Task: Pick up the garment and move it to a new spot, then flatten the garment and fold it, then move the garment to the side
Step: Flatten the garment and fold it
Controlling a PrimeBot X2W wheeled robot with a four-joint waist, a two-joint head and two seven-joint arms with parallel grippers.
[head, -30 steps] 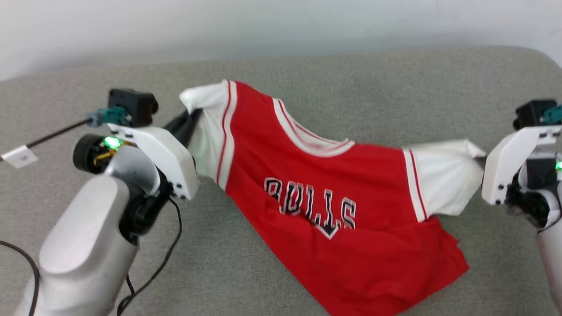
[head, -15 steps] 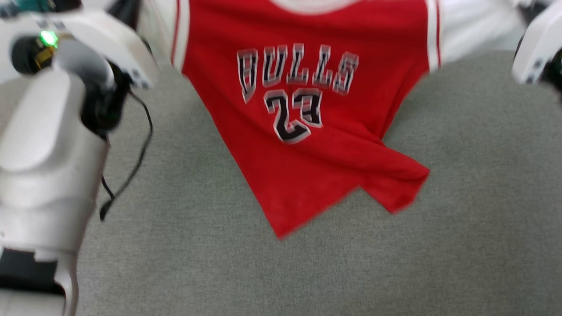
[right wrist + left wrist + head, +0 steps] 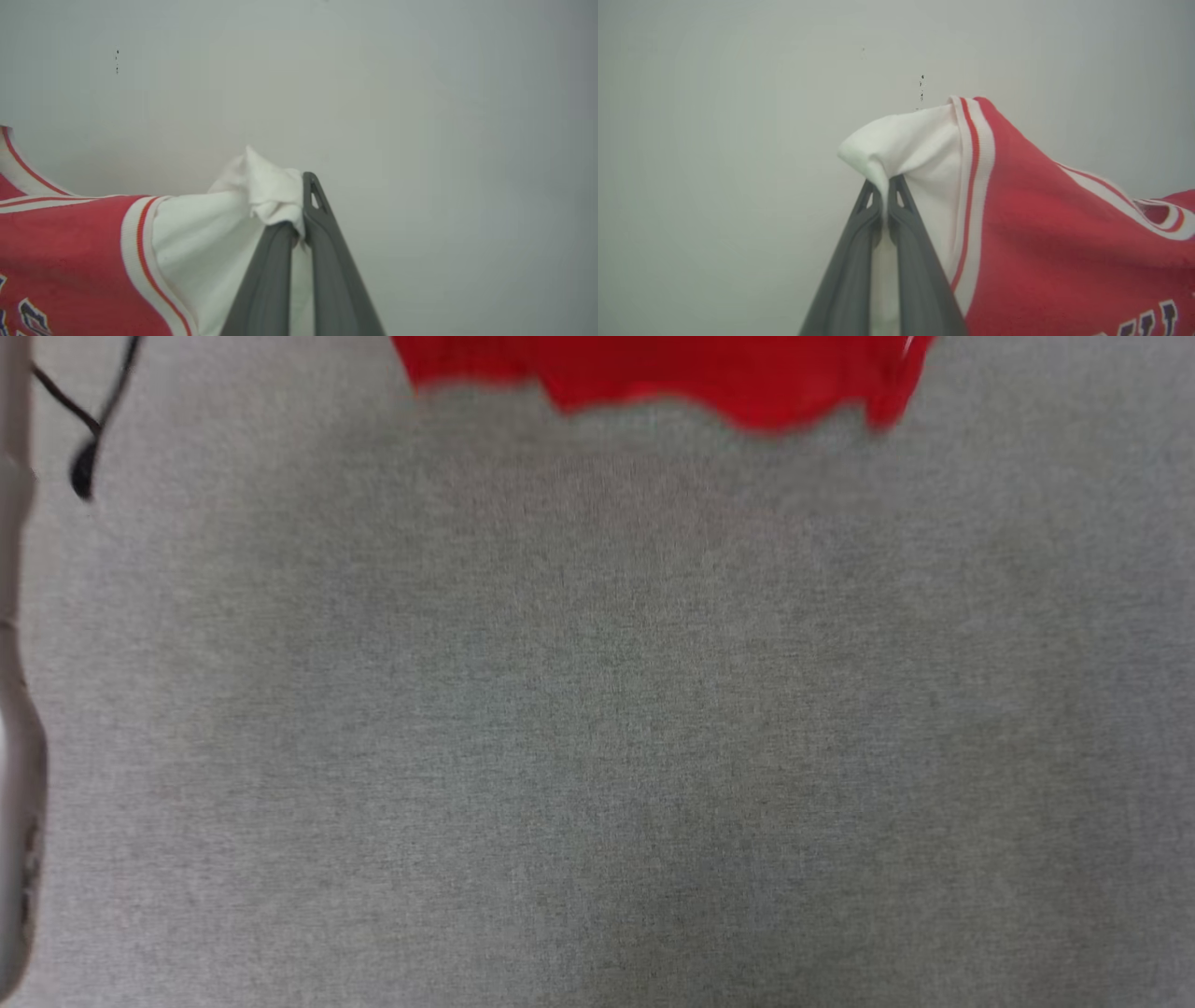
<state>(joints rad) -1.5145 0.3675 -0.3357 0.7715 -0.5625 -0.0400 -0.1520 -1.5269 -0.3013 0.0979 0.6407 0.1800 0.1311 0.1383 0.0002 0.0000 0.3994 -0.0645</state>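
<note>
Surface: a broad grey cloth surface [image 3: 597, 709] lies below in the head view, blurred.
Wall: a plain pale wall [image 3: 714, 140] stands behind both wrist views.
Garment: the red garment [image 3: 1041, 224] hangs in the air, stretched between the two arms. Its lower hem shows at the top edge of the head view, above the cloth surface. It looks held this way so it can be carried and laid out flat.
Left gripper [image 3: 883, 196]: jaws pinched tight on a bunched white sleeve [image 3: 915, 149].
Right gripper [image 3: 301, 205]: jaws clamped on the other white sleeve [image 3: 210, 233]. Gripping both sleeves spreads the chest wide.
Cable: a dark cable [image 3: 84, 476] dangles at the head view's upper left.
</note>
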